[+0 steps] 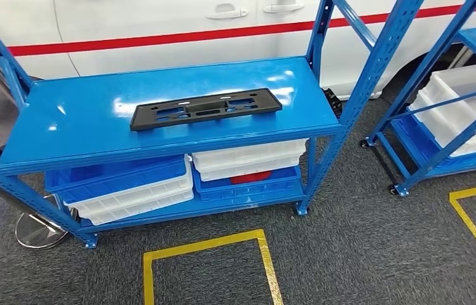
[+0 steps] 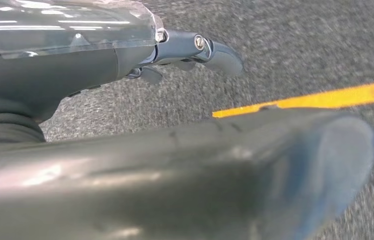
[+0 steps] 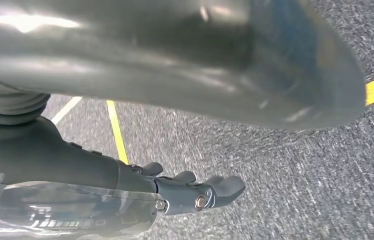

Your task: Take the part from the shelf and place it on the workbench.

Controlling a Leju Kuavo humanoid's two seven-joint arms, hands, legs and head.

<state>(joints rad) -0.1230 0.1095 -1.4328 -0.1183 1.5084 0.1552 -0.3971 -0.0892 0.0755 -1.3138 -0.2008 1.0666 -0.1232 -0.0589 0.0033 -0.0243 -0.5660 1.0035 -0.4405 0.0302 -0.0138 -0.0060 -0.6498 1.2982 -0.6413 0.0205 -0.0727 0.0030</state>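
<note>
Black part (image 1: 205,108) lay flat on blue shelf (image 1: 82,121); left robot hand (image 2: 125,100) and right robot hand (image 3: 140,125) hung empty, fingers apart.

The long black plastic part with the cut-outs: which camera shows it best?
The head view. The long black plastic part lies flat and whole on the top of the blue metal shelf. Both wrist views face grey carpet, with the left hand and right hand hanging empty.

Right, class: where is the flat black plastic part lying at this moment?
In the head view, the flat black plastic part lies on the blue metal shelf's top deck, centre-right, above the white bins.
</note>
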